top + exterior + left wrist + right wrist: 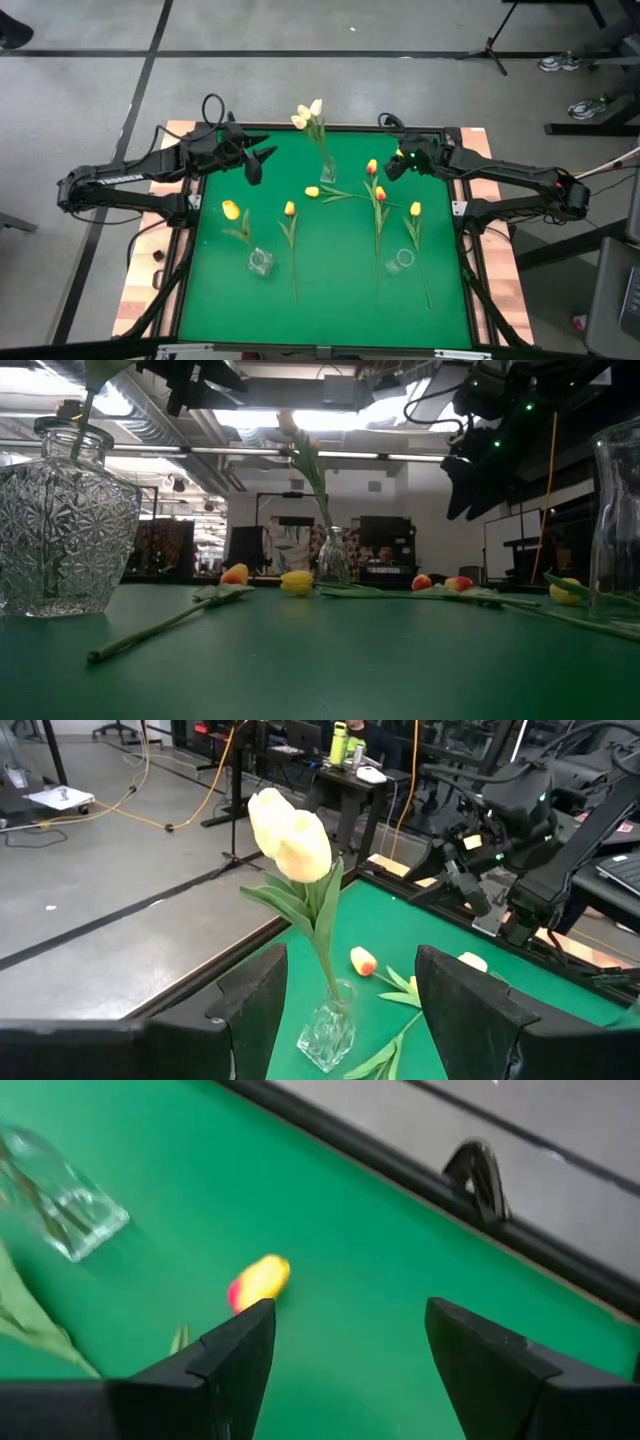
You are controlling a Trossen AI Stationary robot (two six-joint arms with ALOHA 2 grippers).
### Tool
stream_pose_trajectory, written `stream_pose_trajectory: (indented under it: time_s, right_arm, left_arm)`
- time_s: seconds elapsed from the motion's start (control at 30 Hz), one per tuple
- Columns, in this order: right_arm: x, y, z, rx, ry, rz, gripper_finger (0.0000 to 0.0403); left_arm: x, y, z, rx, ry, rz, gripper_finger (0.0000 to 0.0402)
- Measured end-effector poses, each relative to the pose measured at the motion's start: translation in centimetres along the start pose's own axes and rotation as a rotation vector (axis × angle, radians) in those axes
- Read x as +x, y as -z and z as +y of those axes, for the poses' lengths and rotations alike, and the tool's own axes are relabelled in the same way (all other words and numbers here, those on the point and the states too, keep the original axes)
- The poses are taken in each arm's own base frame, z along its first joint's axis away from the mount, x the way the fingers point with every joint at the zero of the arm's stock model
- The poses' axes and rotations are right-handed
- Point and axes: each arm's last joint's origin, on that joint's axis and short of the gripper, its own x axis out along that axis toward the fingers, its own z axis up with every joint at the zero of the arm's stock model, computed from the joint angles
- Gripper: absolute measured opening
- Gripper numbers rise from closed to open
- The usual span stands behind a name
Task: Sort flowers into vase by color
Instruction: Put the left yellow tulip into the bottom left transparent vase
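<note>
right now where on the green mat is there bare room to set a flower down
Free: the near strip of the green mat below the two lower glass vases, and the far-left corner under the open left gripper. Crowded: the middle band, where loose tulips lie from the yellow one across to the right, around the vase of white tulips.

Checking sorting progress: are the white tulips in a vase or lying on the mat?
In a vase: white tulips stand upright, stems in the small glass vase.

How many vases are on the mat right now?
3. The middle vase stands toward the top of the high view and holds white tulips. The left vase and right vase stand lower on the mat. None seems hidden.
</note>
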Motion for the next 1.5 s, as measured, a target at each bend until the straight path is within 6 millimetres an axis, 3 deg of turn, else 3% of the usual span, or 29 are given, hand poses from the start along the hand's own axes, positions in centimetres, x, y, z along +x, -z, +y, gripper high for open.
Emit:
stream_pose_trajectory:
  time_s: [0.63,1.5]
  right_arm:
    - [-0.3,2.2,-1.0,0.017,0.114,0.211,0.0257]
    - [-0.1,1.7,-0.5,0.051,-0.003,0.187,0.0257]
  left_arm:
    - [0.0,0.0,0.0,0.002,-0.002,0.004,0.0217]
    - [0.0,0.0,0.1,0.009,-0.036,-0.005,0.0217]
